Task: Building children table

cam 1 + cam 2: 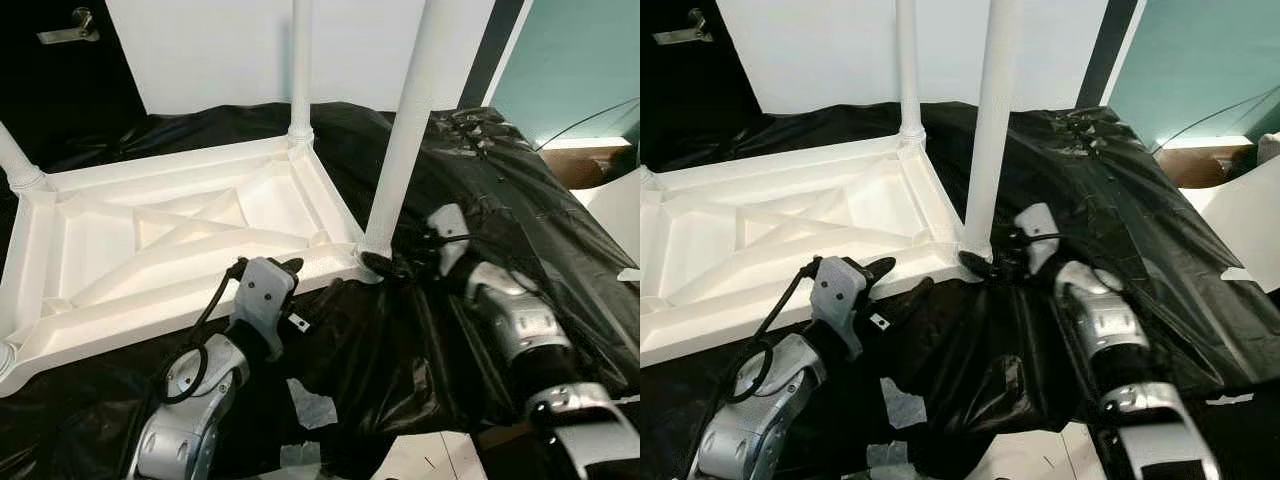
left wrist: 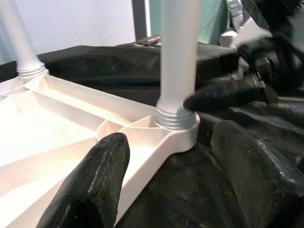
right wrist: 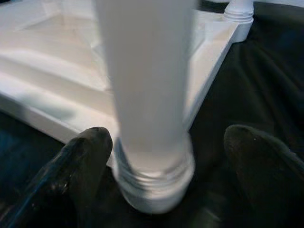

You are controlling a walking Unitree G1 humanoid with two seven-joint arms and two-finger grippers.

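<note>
Now right pincer (image 1: 385, 266) released, straddling table leg (image 1: 408, 130) base; left pincer (image 1: 290, 268) released nearby.

tabletop (image 1: 780, 250): white, upside down on black plastic sheet (image 1: 1120, 230), ribbed underside up | legs: near leg (image 1: 990, 120) upright in the near right corner, another leg (image 1: 906, 70) upright at the far corner | right gripper (image 1: 992, 266): at near leg's base, fingers either side | left gripper (image 1: 898, 280): spread, at tabletop's near edge
</note>
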